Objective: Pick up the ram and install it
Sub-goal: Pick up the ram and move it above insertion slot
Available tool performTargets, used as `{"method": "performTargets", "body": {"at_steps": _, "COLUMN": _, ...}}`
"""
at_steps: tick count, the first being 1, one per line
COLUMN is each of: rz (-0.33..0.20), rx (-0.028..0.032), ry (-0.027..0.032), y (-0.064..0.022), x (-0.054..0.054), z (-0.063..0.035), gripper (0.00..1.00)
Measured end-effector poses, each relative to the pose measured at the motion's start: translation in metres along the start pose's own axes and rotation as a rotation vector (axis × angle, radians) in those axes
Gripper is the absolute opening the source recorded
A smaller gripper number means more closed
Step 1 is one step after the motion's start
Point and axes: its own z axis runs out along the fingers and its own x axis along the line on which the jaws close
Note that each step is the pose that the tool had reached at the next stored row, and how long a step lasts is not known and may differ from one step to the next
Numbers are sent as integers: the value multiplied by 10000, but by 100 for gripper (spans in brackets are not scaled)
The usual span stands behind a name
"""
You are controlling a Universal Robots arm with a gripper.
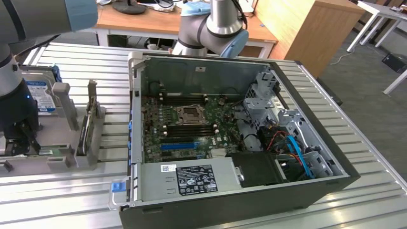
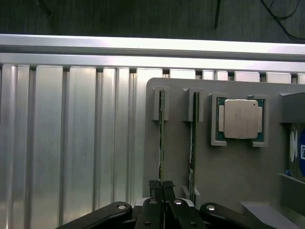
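Shows the ram (image 2: pixel 161 138) standing on edge in a slot of the grey holder (image 2: pixel 228 176) on the table (image 2: pixel 71 143), presumably to offer a thin top edge for pinching. Shows fingers (image 2: pixel 155 187) closed on that edge, second stick (image 2: pixel 192 143) alongside.

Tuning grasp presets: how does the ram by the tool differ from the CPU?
The ram stands on edge in a narrow slot; the CPU lies flat in a square pocket. The ram is long and thin; the CPU squarish, silver-lidded. The tool lines up with the ram, not the CPU. Both sit in the grey holder.
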Motion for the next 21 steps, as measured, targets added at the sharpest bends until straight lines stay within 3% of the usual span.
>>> {"method": "performTargets", "body": {"at_steps": 10, "rz": 1, "rx": 0, "ry": 0, "y": 6, "x": -5, "z": -252, "gripper": 12}}
{"method": "performTargets", "body": {"at_steps": 21, "rz": 1, "rx": 0, "ry": 0, "y": 16, "x": -12, "z": -609, "gripper": 12}}
